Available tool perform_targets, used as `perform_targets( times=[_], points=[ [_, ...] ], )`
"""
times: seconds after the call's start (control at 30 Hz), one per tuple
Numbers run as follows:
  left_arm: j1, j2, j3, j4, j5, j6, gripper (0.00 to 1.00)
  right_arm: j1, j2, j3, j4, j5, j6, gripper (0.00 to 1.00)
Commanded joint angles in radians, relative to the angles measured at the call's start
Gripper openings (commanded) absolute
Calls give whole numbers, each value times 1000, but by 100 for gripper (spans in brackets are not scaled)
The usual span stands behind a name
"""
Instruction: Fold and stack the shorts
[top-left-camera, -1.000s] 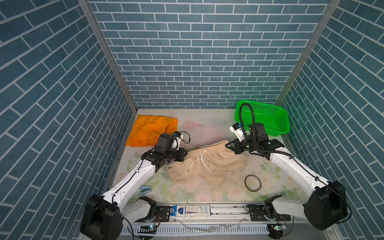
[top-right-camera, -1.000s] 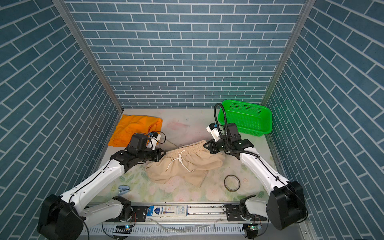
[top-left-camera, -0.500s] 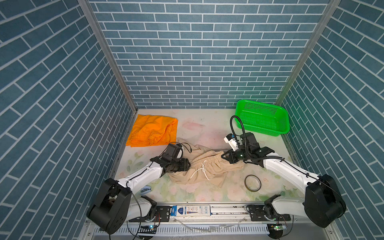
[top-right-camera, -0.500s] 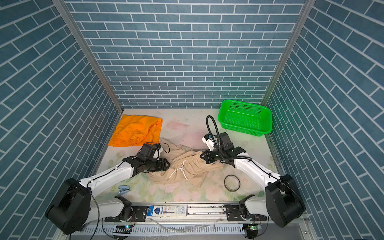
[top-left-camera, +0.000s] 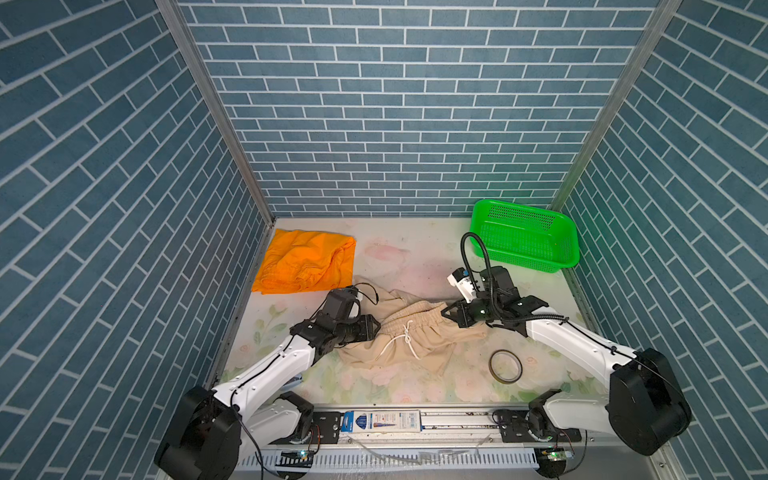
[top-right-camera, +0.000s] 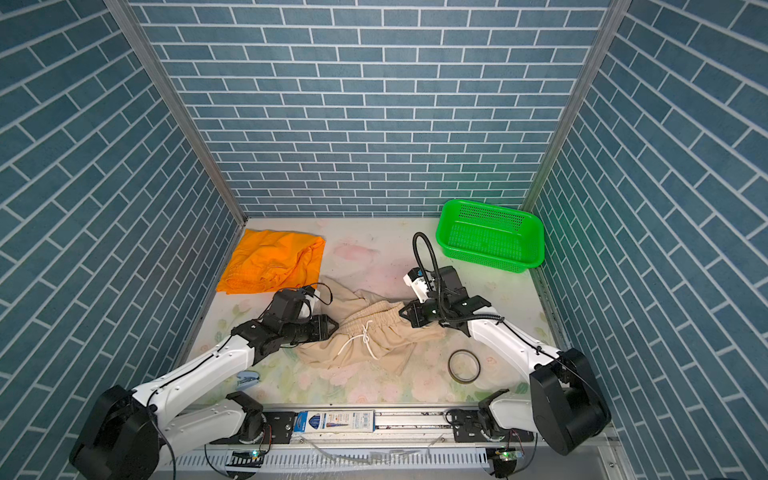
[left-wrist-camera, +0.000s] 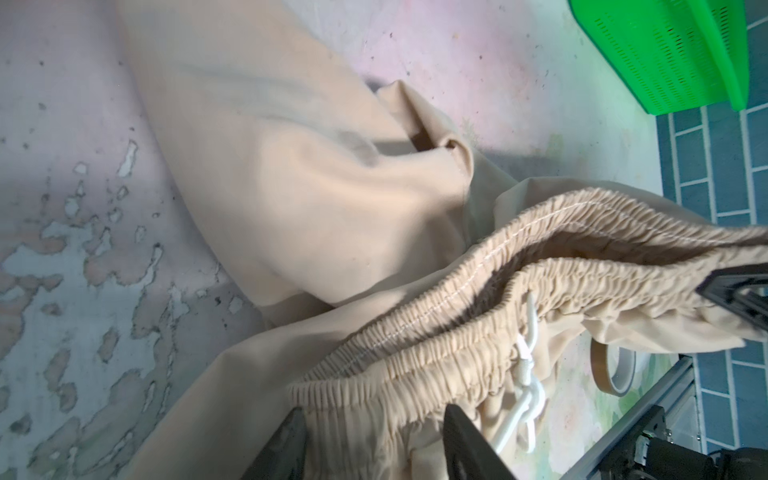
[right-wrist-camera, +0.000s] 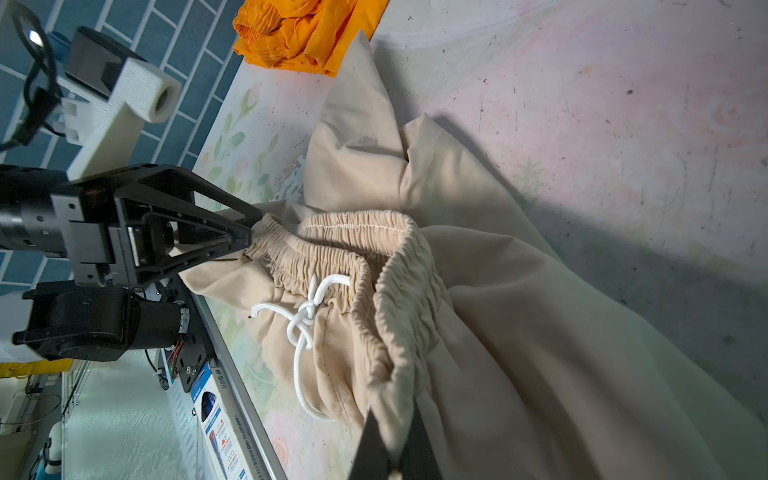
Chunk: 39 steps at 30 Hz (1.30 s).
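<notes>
Both arms sit lower and closer together than a second ago. The beige shorts (top-left-camera: 436, 337), then stretched wide between them, now sag in a bunch on the table (top-left-camera: 415, 257). By contrast the orange shorts (top-left-camera: 305, 262), the basket (top-left-camera: 532, 262) and the ring (top-left-camera: 490, 365) keep their places.

Top views.
- Item: green basket (top-right-camera: 490, 258), far right corner, perforated floor in full sight. Both pairs of shorts lie outside it, on the table.
- Item: orange shorts (top-right-camera: 274, 259), crumpled flat at the far left, apart from both grippers.
- Item: beige shorts (top-right-camera: 386, 337), middle of the table. The waistband (top-left-camera: 419, 318) runs between the left gripper (top-left-camera: 377, 326) and the right gripper (top-left-camera: 444, 313), and a white drawstring (top-left-camera: 406, 333) hangs down the front.
- Item: dark ring (top-right-camera: 449, 365), flat on the table near the right arm and near the beige cloth.

Left wrist view.
- Item: left gripper (left-wrist-camera: 374, 409), fingers apart. The gathered waistband (left-wrist-camera: 415, 332) lies between them and just past their tips; whether they press it I cannot tell.
- Item: right gripper (left-wrist-camera: 715, 289), at the waistband's other end.
- Also seen: basket (left-wrist-camera: 665, 54) and ring (left-wrist-camera: 598, 370), beyond the cloth.

Right wrist view.
- Item: right gripper (right-wrist-camera: 392, 415), fingers together, clamped on a fold of the beige waistband (right-wrist-camera: 407, 299).
- Item: left gripper (right-wrist-camera: 251, 230), meeting the opposite end of the band.
- Item: orange shorts (right-wrist-camera: 299, 33), beyond, with one beige leg pointing toward them.
</notes>
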Motion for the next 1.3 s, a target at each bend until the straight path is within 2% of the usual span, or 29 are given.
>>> perform_targets(
  times=[0.0,0.13,0.23,0.33,0.4,0.53,0.57,0.7,0.93,1.1,1.27],
  points=[
    [-2,7,-2,-29,-54,14,55,4,-15,-5,6,-8,16,0],
    [0,37,15,-46,-117,70,55,4,-28,-6,-4,-2,15,0],
    [1,70,20,-33,-97,74,40,4,-27,-9,-8,1,14,0],
    [-6,82,11,20,-18,57,33,5,-26,-13,-3,4,18,0],
    [-21,75,5,33,-4,48,27,4,-22,-10,0,16,19,0],
    [-44,42,19,-1,0,55,2,3,0,15,-12,37,20,0],
    [-45,28,23,-8,4,54,0,4,5,23,-15,50,24,0],
    [-47,-38,87,-107,-26,90,0,5,-4,73,-43,80,20,0],
    [-47,-172,353,-339,-98,226,0,3,-125,230,-257,156,-65,0],
    [-47,-155,569,-453,-114,367,0,2,-209,398,-348,170,-96,0],
    [-47,-85,859,-591,-148,482,0,1,-216,618,-427,139,-119,0]
  ],
)
